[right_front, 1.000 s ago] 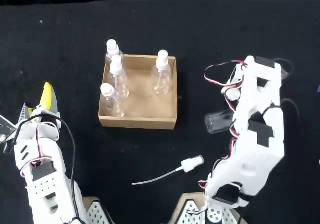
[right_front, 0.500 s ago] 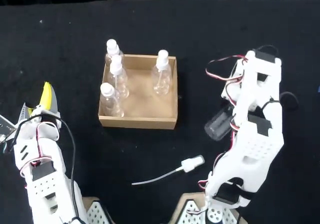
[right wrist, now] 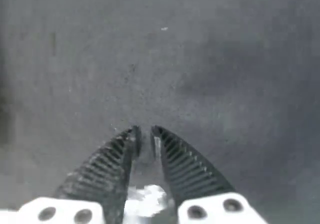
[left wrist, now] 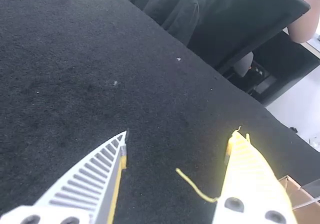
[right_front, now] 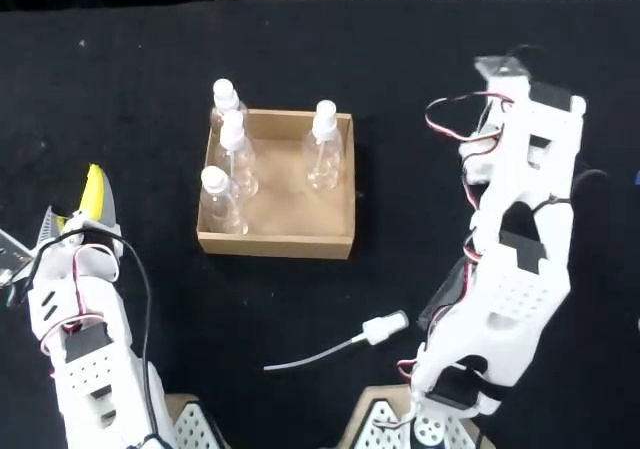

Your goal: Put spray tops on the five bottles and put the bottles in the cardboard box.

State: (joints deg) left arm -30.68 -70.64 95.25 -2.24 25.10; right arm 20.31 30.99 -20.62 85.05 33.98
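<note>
Right end effector (right wrist: 145, 130) has its two black ribbed fingers drawn almost together, with nothing held between them. Its own wrist camera shows it hanging over bare black bench (right_front: 150, 69). From the high camera, the white right arm stands folded up tall, well to the right of the cardboard box (right_front: 277, 244). A dark, glassy shape is tucked against the arm's box-facing side, too hidden for me to say more about it.

Left end effector (right_front: 70, 209) sits low, off to the left of the box and apart from it. Its fingers are spread wide, one yellow and one white, with only black cloth between them.

Four clear bottles wearing white spray tops stand upright in the box. Three bunch along its left wall:
- the far-left bottle (right_front: 226, 104) is in the far corner;
- the middle bottle (right_front: 236, 149) is just in front of it;
- the front-left bottle (right_front: 220, 197) is by the front corner.

The far-right bottle (right_front: 324, 144) stands alone toward the far right corner.

One loose spray top (right_front: 385, 326) lies on its side on the bench, in front of the box's right front corner and apart from it, close beside the right arm. Its thin dip tube (right_front: 310, 357) trails across the bench in front of the box.
</note>
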